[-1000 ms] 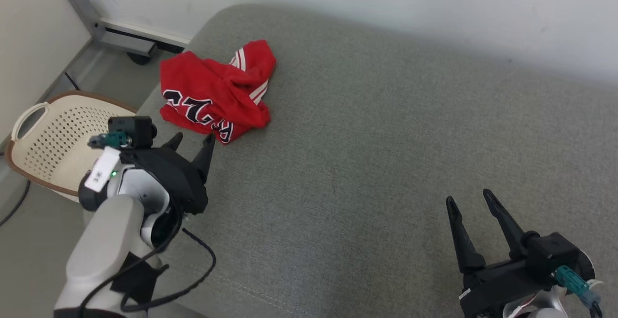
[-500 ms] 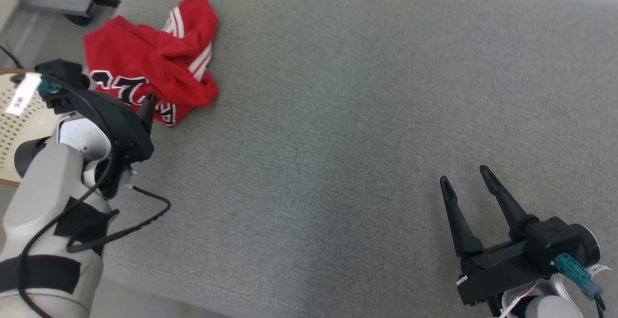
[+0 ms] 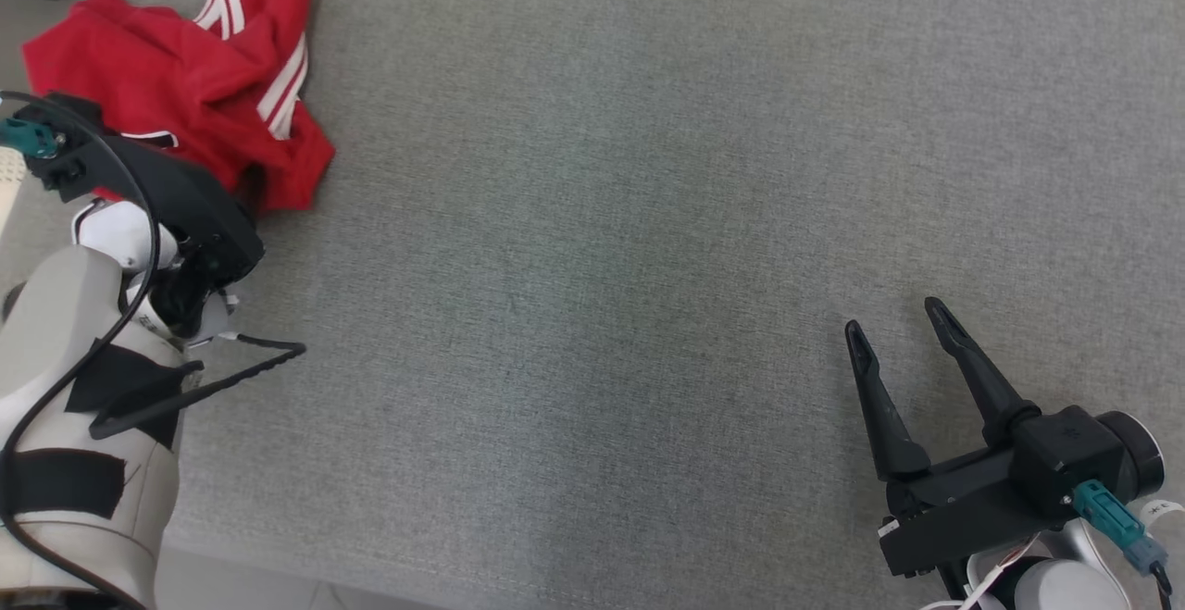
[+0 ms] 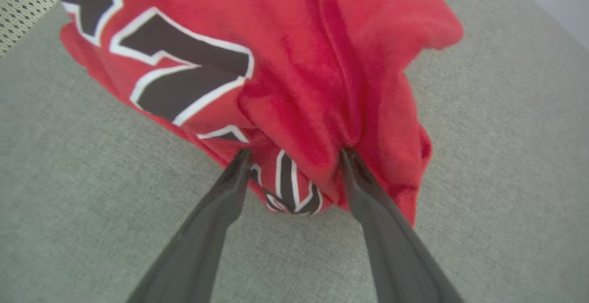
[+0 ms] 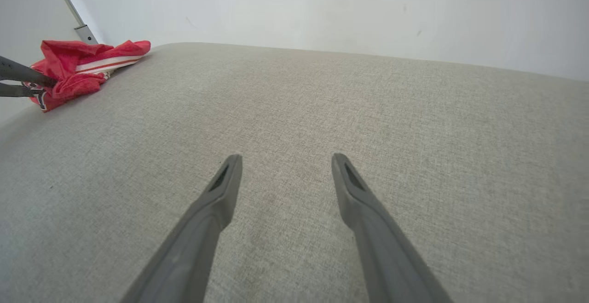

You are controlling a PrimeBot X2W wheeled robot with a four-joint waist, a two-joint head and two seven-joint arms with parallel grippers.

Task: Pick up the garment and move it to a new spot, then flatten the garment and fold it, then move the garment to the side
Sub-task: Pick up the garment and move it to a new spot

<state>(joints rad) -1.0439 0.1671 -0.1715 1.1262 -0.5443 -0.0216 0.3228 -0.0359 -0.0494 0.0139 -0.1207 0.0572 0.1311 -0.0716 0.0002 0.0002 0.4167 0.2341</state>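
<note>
garment [image 3: 185, 101] upper left, black white-edged lettering unreadable | left claw [image 4: 294, 152] open, tips against its folds | right claw [image 3: 892, 314] open, lower right over grey padding [image 3: 602, 267]

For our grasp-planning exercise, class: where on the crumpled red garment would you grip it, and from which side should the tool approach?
Probably the raised fold at the near edge of the garment, which bunches up off the grey cushion. Come in low from the robot's side, where the open left tool straddles it.
</note>
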